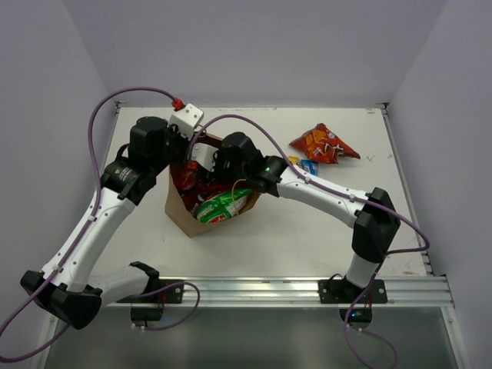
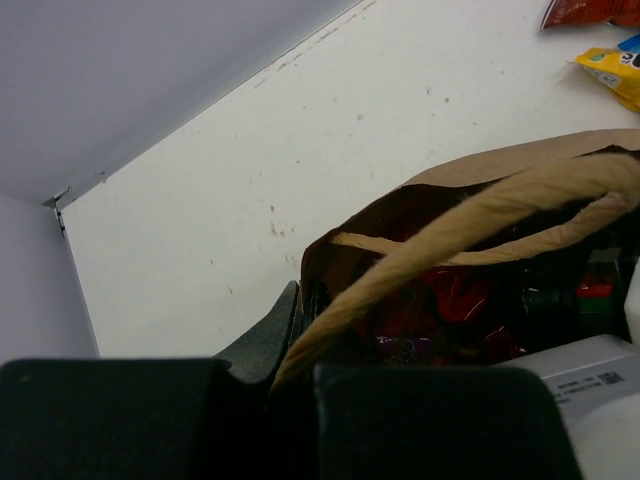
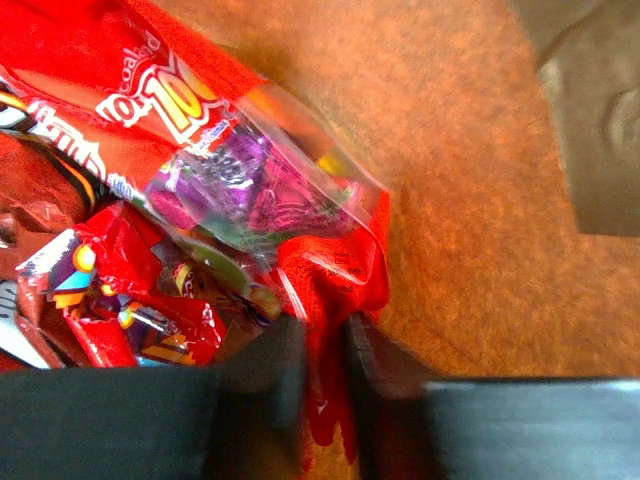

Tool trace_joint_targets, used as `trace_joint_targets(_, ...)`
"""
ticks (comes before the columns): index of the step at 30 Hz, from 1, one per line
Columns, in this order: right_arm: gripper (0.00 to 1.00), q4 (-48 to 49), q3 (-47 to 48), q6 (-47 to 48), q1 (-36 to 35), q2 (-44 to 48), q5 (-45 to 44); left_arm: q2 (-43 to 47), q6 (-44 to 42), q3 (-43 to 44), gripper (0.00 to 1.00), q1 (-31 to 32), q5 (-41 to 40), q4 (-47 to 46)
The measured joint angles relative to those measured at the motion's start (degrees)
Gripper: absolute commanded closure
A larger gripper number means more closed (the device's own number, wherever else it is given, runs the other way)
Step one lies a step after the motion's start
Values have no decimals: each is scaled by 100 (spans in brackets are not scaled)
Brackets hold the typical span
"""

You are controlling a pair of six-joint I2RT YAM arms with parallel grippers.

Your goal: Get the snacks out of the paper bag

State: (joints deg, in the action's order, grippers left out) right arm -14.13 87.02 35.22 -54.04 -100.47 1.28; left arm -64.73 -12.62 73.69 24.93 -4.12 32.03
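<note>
The brown paper bag [image 1: 184,214] stands at the table's middle left, mouth open. A green-and-white packet [image 1: 223,206] shows in its mouth, with red packets [image 1: 183,178] behind it. My left gripper [image 1: 187,151] is at the bag's far rim, shut on a twisted handle [image 2: 470,215]; in the left wrist view [image 2: 290,372] the loop runs between the jaws. My right gripper [image 1: 209,163] reaches inside the bag. In the right wrist view [image 3: 325,340] it is shut on the edge of a red packet [image 3: 335,265] with a clear window. More red packets [image 3: 110,290] lie to its left.
A red-and-orange packet [image 1: 323,144] and a small yellow-and-blue packet [image 1: 306,164] lie on the white table [image 1: 307,223] at the back right; both show in the left wrist view, red [image 2: 590,10] and yellow [image 2: 615,75]. The bag's inner wall [image 3: 470,150] is close on the right.
</note>
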Motion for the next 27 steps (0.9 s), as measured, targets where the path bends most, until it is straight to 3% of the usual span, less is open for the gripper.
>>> trace_joint_targets(1,100,-4,-13,-22,0,-4,-22,15,0,-2,100,24,13,0)
trace_joint_targets(10,100,-170,-116,-50,-66,293,-59,50,0,-20,100,61,-20,-11)
trace_joint_targets(19,100,-446,-155,-50,-245,1659,-107,46,4,-20,100,96,-439,-2)
trace_joint_targets(27,100,-470,-162,-81,-157,2861,-1123,-9,-4,-20,100,96,-1241,-90)
